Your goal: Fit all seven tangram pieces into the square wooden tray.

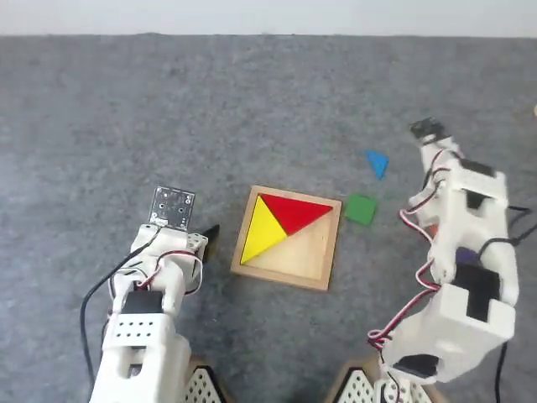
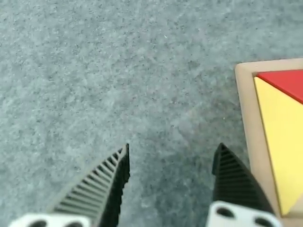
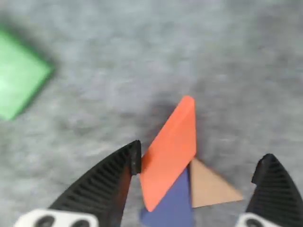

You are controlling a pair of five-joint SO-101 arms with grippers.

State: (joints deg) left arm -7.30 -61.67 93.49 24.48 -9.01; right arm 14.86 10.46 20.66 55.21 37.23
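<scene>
The wooden tray (image 1: 306,252) holds red triangle (image 1: 295,210) and yellow triangle (image 1: 262,231), five remain loose toward three o'clock, left gripper (image 2: 173,146) and right gripper (image 3: 202,152) spread

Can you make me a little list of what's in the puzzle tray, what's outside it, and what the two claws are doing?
Tray: holds red triangle, yellow triangle
Outside: green square, blue triangle, orange piece, purple piece, tan triangle
Left gripper: open, over carpet beside tray
Right gripper: open around orange piece
</scene>
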